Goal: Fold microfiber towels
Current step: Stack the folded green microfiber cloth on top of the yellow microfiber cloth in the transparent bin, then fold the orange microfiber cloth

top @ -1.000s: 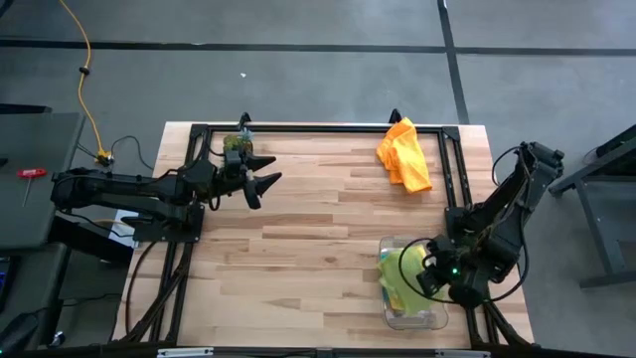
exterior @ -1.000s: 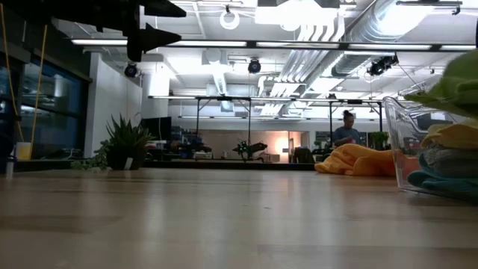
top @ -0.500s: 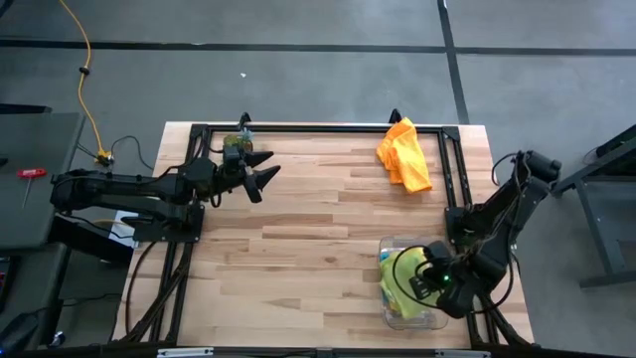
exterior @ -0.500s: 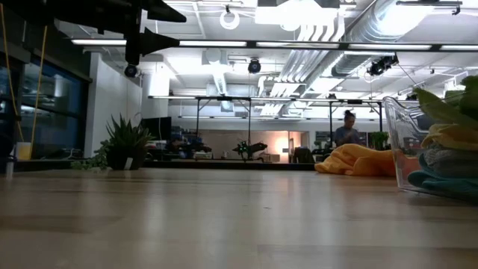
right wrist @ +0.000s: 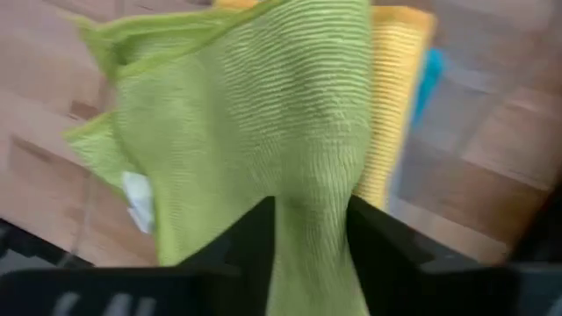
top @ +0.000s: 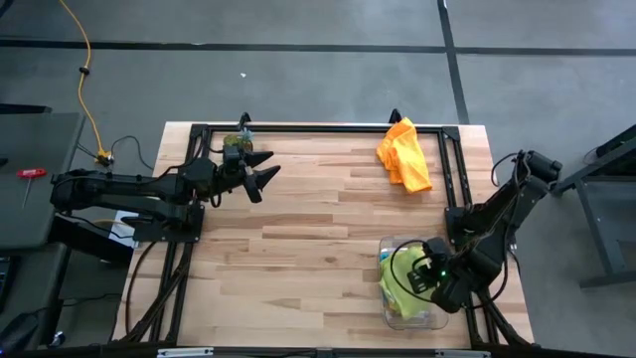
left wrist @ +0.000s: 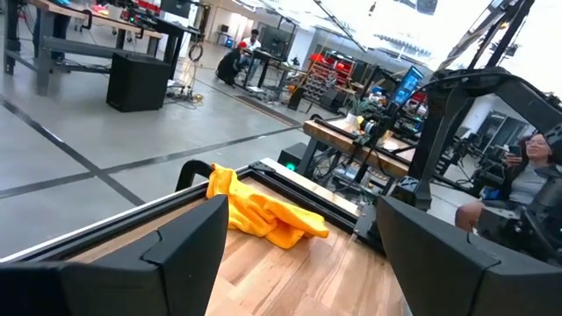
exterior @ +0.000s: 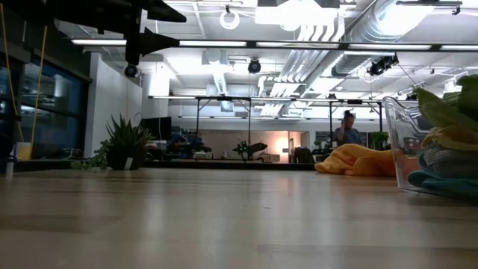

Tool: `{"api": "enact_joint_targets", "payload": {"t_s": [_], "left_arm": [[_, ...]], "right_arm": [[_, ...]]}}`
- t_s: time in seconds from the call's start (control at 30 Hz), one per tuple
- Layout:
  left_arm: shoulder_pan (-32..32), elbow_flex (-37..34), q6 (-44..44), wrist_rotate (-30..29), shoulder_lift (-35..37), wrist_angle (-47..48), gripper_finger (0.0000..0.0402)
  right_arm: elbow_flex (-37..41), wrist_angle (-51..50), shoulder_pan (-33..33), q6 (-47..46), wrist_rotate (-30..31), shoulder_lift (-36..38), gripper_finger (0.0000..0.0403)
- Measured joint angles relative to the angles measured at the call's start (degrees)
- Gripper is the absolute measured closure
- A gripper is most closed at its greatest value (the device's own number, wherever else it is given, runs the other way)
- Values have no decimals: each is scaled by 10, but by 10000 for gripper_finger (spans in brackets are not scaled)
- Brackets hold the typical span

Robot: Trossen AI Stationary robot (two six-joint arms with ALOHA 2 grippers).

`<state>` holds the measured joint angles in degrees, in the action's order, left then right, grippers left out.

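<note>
Towels first, from above: the orange towel [top: 403,154] lies crumpled at the far right of the desk [top: 308,249], just inside the black frame [top: 318,128]. A clear bin [top: 409,316] sits at the near right edge with the rest stacked inside. The right tool [top: 415,279] is over that bin, letting go of the lime green towel [top: 399,268]. The left tool [top: 260,171] hovers over the far left, fingers spread wide, holding nothing. Bare planks fill the whole middle and near left; grey floor runs all round the desk.

Down at desk height: wood stretches flat and unbroken to the far edge. The orange towel [exterior: 362,160] sits right of centre, and the bin [exterior: 409,153] is beside it, with green, yellow, grey and teal layers showing. Behind them is a big hall with a potted plant [exterior: 122,142] and a person [exterior: 346,128] far back.

Left wrist view: two spread fingers [left wrist: 180,241] frame the orange towel [left wrist: 262,211] at the desk's corner.

Right wrist view: fingers [right wrist: 246,237] stand apart around lime green cloth [right wrist: 263,123], with the yellow towel [right wrist: 395,96] just behind it.
</note>
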<state>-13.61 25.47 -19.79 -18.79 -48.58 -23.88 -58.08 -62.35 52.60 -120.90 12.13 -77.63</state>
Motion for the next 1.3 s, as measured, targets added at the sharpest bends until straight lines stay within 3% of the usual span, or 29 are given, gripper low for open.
{"api": "enact_joint_targets", "payload": {"t_s": [0.23,0.43,0.7,0.97,1.1,1.3], "left_arm": [[0,0,0,2,0,0,122],[0,0,0,6,0,0,122],[0,0,-1,19,0,0,122],[0,4,-37,90,-1,-15,122],[0,54,-33,152,-24,-14,122],[-14,168,57,266,-99,46,122]], "right_arm": [[0,-63,-1,15,-18,53,169],[0,-105,-1,26,-8,103,132],[0,-94,-23,48,162,170,130],[0,-27,-128,245,221,228,130],[15,68,-206,392,223,254,130],[85,327,-349,626,127,279,130]]}}
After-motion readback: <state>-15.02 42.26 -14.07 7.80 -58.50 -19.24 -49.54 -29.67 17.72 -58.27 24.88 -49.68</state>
